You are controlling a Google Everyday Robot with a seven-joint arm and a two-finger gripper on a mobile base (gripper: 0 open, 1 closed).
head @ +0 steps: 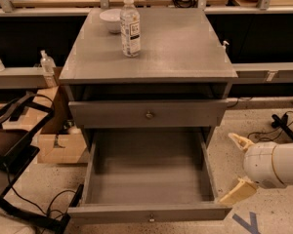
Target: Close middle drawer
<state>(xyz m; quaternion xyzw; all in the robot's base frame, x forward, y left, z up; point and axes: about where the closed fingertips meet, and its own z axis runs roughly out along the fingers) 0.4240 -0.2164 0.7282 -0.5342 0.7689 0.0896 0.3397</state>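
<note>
The middle drawer (149, 172) of the grey cabinet is pulled far out. Its deep box is empty. Its flat front (112, 213) with a small round knob (152, 218) lies at the bottom of the camera view. My gripper (239, 167) is low on the right, just outside the drawer's right side wall near the front corner. It is open, with one tan finger (241, 141) above and one (239, 191) below, and it holds nothing.
The upper drawer (107, 113) stands slightly out above the open one. A water bottle (130, 26) and a white bowl (110, 19) stand on the cabinet top (185, 48). A cardboard box (58, 147) and a black frame (12, 150) are on the left, with cables on the floor.
</note>
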